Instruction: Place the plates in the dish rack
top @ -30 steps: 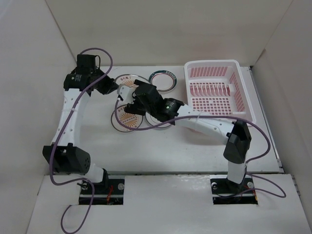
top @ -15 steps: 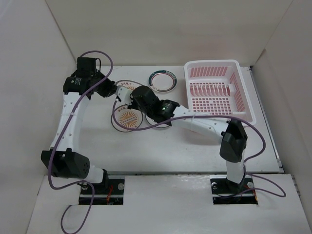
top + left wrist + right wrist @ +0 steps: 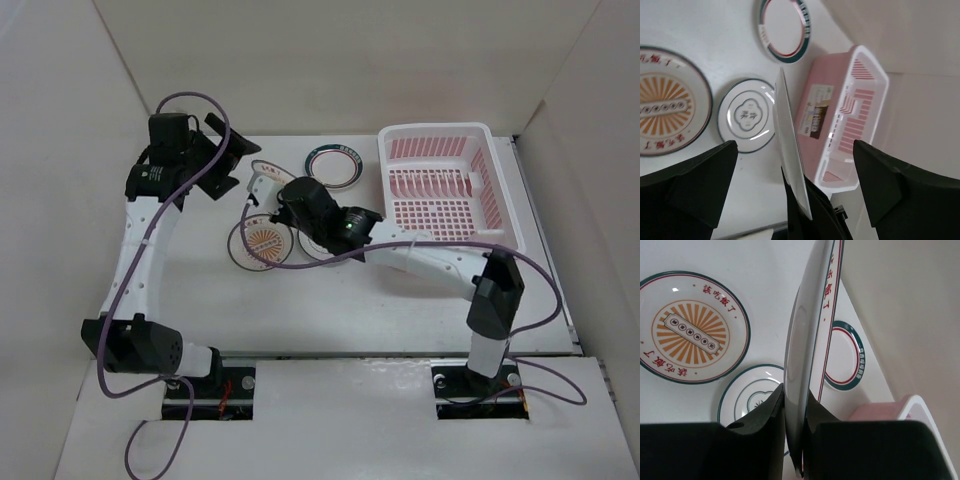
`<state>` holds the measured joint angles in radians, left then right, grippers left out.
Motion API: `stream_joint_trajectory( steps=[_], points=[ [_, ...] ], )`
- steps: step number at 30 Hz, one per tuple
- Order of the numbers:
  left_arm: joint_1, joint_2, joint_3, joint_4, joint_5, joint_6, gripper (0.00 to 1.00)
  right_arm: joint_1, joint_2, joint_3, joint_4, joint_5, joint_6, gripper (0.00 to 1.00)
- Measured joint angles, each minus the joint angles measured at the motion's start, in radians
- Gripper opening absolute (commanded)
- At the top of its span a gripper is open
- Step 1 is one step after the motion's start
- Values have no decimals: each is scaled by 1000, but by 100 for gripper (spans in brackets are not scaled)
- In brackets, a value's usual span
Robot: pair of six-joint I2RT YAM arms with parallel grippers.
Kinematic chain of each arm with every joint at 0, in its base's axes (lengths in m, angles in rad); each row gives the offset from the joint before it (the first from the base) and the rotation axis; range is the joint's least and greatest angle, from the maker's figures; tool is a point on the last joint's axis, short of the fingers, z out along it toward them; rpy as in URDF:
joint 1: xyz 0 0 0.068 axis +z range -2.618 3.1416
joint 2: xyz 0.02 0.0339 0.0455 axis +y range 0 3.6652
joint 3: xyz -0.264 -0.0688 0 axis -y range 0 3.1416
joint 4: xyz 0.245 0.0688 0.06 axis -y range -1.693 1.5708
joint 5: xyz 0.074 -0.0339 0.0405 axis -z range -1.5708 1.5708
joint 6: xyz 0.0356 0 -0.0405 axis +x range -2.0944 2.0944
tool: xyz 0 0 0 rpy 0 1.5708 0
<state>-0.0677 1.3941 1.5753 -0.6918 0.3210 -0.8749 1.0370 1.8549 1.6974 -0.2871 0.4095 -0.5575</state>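
My right gripper [image 3: 796,390] is shut on the rim of a sunburst plate [image 3: 812,325], which stands on edge above the table. In the top view that held plate [image 3: 262,178] sits just past the right gripper [image 3: 264,194]. My left gripper [image 3: 231,150] is open beside it, and its fingers [image 3: 695,190] stand wide on either side of the plate's edge [image 3: 789,145] without touching. Flat on the table lie a second sunburst plate [image 3: 260,243], a thin-ringed plate [image 3: 747,115] and a green-banded plate [image 3: 335,165]. The pink dish rack [image 3: 450,130] at the back right holds no plates.
Both arms crowd the back left of the table, and the right forearm [image 3: 420,255] lies across the ringed plate. White walls enclose the table on three sides. The rack's near wall carries a label [image 3: 817,112].
The left gripper has opened and let go of the upright sunburst plate. The right gripper has shut on that plate's rim.
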Motion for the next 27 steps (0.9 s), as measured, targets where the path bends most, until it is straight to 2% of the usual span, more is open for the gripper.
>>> stream_joint_trajectory(
  steps=[5, 8, 10, 14, 17, 19, 22, 27],
  points=[
    [18, -37, -13, 172, 43, 1, 100, -15, -106, -51, 5, 57, 55, 0],
    [22, -52, -13, 238, 35, 18, 100, -66, -183, -63, 3, 43, 139, 0],
    [22, -60, -25, 269, 24, 42, 100, -145, -251, -80, -3, 0, 213, 0],
    [22, -72, -93, 296, 10, 95, 100, -450, -392, -111, -8, -177, 346, 0],
    [22, -71, -152, 297, 6, 124, 100, -680, -426, -110, -22, -296, 410, 0],
    [22, -69, -177, 291, -4, 142, 100, -772, -420, -114, -31, -372, 445, 0],
    [22, -68, -188, 283, -28, 169, 100, -842, -396, -149, -47, -462, 502, 0],
    [22, -68, -188, 277, -76, 218, 100, -866, -317, -208, -64, -573, 576, 0]
  ],
)
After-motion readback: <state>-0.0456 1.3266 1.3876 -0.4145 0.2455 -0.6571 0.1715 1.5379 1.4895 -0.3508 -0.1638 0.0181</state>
